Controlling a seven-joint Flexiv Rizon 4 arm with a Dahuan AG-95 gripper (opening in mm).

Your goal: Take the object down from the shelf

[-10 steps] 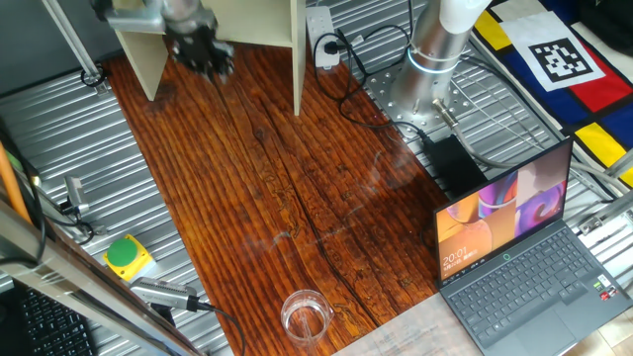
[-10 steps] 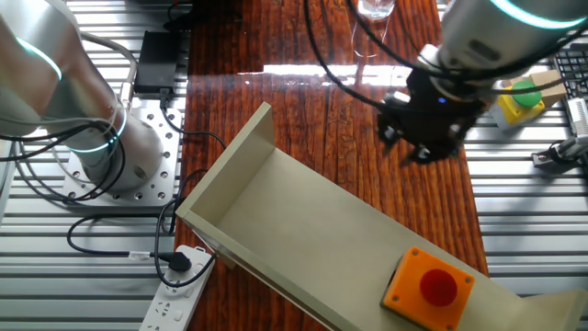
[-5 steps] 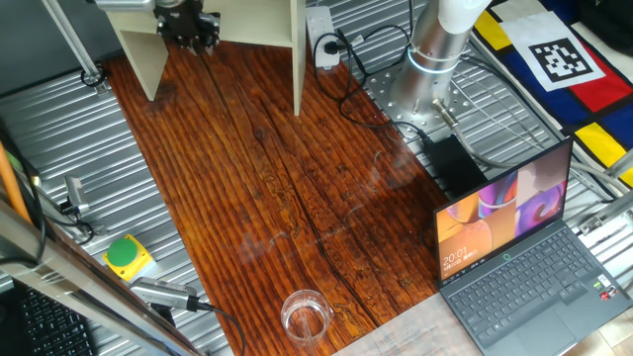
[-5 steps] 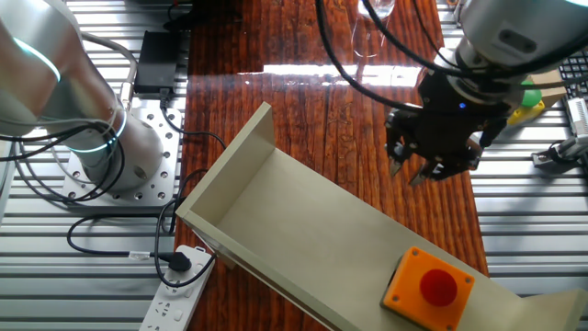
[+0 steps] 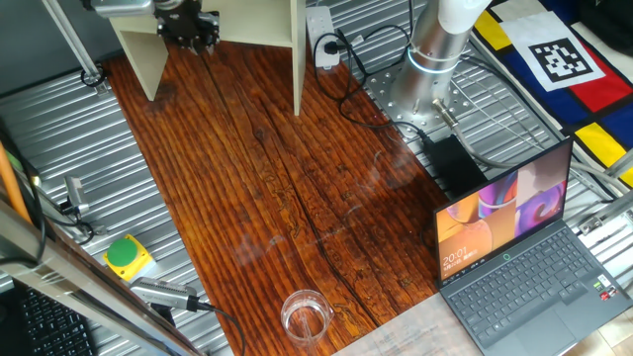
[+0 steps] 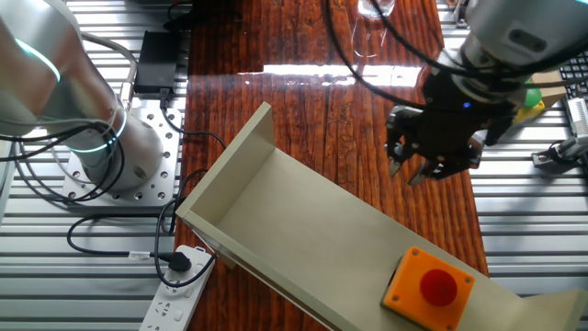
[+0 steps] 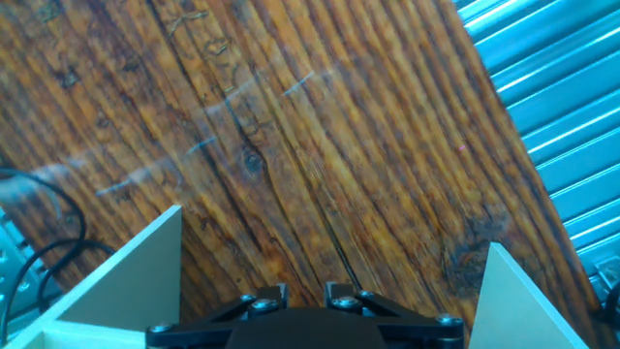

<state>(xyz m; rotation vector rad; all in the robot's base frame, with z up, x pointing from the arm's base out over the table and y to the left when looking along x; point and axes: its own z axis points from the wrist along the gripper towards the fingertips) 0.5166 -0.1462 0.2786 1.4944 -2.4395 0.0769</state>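
The orange box with a red button (image 6: 430, 282) sits on the top board of the cream shelf (image 6: 303, 230), at its right end. It is out of sight in the first fixed view, where only the shelf's upright panels (image 5: 297, 49) and part of the board between them show. My gripper (image 6: 427, 173) hangs over the wooden table just in front of the shelf, above and apart from the box, with the fingers nearly closed and nothing between them. In the first fixed view the gripper (image 5: 188, 30) is between the two panels. The hand view shows the table with both panels (image 7: 116, 281) at the sides; the box is hidden.
A yellow box with a green button (image 5: 127, 255) lies at the table's left edge. A glass (image 5: 305, 314) stands near the front edge and a laptop (image 5: 524, 257) at the right. A power strip (image 6: 179, 276) and cables lie to the right of the shelf beside the arm's base (image 6: 101, 138).
Over the last second the gripper moved closer to the shelf, between its side panels, and turned. In the last half second it has hardly moved.
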